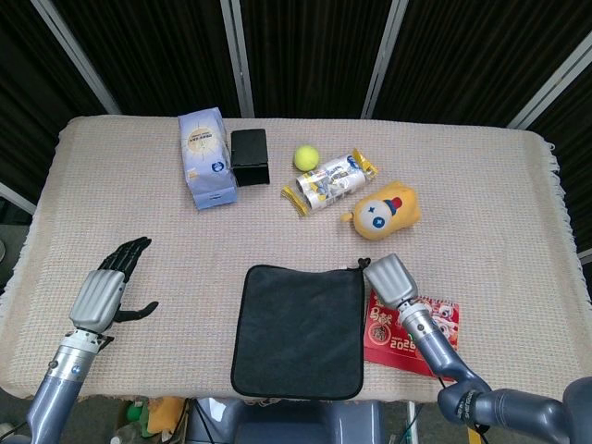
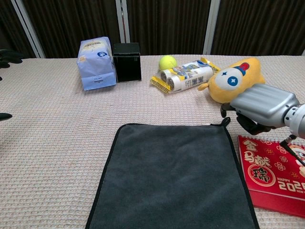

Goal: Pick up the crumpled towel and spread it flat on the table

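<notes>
Dark grey towel: we see the dark grey square microfibre towel [image 1: 298, 329] lying spread flat on the desk [image 1: 139, 222], at the near edge, a little right of the middle. It has a thin black border and a small loop at its far right corner.
Desk cover: a beige woven cloth covers the whole desk.
Right hand: our silver right hand [image 2: 263, 108] sits just beside the far right corner of the towel, near the loop. Its dark fingers [image 2: 249, 125] are curled under the palm. We cannot tell if they pinch the loop or only touch it.
Left hand: our left hand [image 1: 109, 288] hovers over the left side of the desk, well apart from the towel. Its black fingers [image 1: 129, 252] are spread apart and hold nothing. In the chest view only some dark fingertips show at the left edge.
Red card: a flat red printed card with gold characters [image 2: 271, 176] lies just to the right of the towel, partly under our right arm.
Far things: a pale blue soft package [image 1: 205, 157], a black box [image 1: 249, 156], a yellow-green tennis ball [image 1: 306, 156], a silver snack pack with yellow ends [image 1: 329, 181] and a yellow plush toy [image 1: 383, 211] stand in a row on the far half of the desk.
</notes>
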You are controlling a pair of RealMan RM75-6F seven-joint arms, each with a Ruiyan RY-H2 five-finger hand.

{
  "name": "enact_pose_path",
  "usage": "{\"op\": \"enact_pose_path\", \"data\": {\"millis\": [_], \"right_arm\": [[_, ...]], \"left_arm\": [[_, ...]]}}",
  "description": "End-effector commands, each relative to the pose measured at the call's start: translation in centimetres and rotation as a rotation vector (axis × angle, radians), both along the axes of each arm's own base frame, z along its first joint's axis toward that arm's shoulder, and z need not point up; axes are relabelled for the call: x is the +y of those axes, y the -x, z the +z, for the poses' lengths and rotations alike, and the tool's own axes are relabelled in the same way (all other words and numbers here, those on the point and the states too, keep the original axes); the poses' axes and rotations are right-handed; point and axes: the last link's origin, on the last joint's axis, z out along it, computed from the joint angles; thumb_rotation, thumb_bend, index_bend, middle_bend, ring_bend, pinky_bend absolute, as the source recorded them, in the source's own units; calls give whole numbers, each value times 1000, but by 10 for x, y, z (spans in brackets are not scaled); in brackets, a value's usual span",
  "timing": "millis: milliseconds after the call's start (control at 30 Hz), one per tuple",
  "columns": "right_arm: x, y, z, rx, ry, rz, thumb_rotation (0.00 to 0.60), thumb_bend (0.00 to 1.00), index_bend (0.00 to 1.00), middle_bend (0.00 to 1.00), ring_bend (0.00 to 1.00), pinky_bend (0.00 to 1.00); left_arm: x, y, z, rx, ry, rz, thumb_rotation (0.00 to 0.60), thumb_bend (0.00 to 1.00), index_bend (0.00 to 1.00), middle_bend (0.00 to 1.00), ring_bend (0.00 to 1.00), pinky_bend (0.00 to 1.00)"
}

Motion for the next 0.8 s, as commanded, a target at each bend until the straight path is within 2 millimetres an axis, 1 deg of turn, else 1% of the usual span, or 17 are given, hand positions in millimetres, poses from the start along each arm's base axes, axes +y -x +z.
{"op": "enact_pose_path", "data": {"millis": [33,233,400,567,800], "right_arm": [[4,-4,-1,-9,-8,8,600,770,296,715,819,740],[12,-11,-9,-24,-42,17,600,769,296,715,818,739],[18,-11,-18,-28,-66,14,600,769,296,715,819,739],[15,-6,-25,-9,-71,-6,600,770,297,715,819,739],[9,1,-29,21,-59,-15,600,769,297,715,818,739]], "left_arm": [[0,0,0,-1,0,-2,600,158,10,39,50,158],[0,0,2,-5,-3,-3,600,158,10,39,50,158],[0,0,2,-7,-1,-4,600,158,10,39,50,158],[0,1,3,-9,-4,-5,600,158,10,39,50,158],[1,2,2,-7,-2,-4,600,158,10,39,50,158]]}}
